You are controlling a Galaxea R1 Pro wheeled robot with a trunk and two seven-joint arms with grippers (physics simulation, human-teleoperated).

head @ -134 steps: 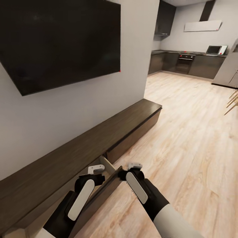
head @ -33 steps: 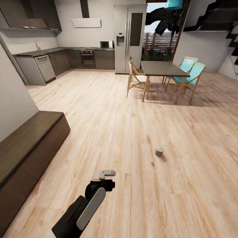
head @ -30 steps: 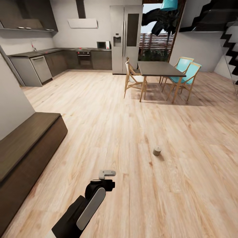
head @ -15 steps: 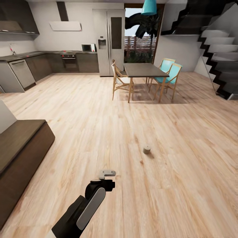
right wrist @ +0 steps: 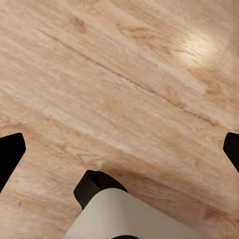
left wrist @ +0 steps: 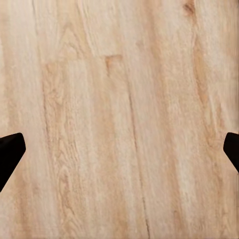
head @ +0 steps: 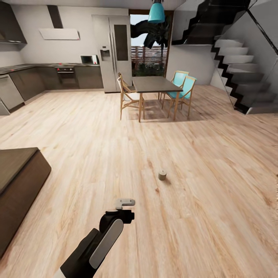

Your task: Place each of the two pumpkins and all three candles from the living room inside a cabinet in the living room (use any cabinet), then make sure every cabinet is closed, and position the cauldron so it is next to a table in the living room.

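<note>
Both pairs of jaws stand wide apart with bare floor between them. From the head view, the left gripper (head: 124, 202) hangs low over the wooden floor (head: 216, 193), its black and white arm reaching in from the bottom edge; from this angle alone I could not tell how its jaws stand. One candle (head: 162, 175) stands upright on the planks ahead and to the right of that gripper, well apart from it: a short, stubby tan-grey cylinder with a tiny wick, casting a small shadow. At the left edge sits the end of the cabinet (head: 17, 177), low, dark brown and flat-topped; whether its drawer front is shut cannot be told from here. Farther back stands one dark dining table (head: 156, 83) with four chairs around it that I can count, two plain wood and two teal. Behind are grey kitchen units (head: 58, 77), a tall fridge (head: 116, 52), a teal hanging lamp (head: 156, 14) and a staircase (head: 247, 65) at the right.

Through the left wrist camera, the left gripper's two dark fingertips (left wrist: 11, 152) sit at opposite edges, pale plank grain between them.

Through the right wrist camera, the right gripper (right wrist: 119, 147) likewise shows two dark fingertips (right wrist: 10, 149) far apart over the floor, and a black and white piece of the robot's own body (right wrist: 107, 209) lies below.
</note>
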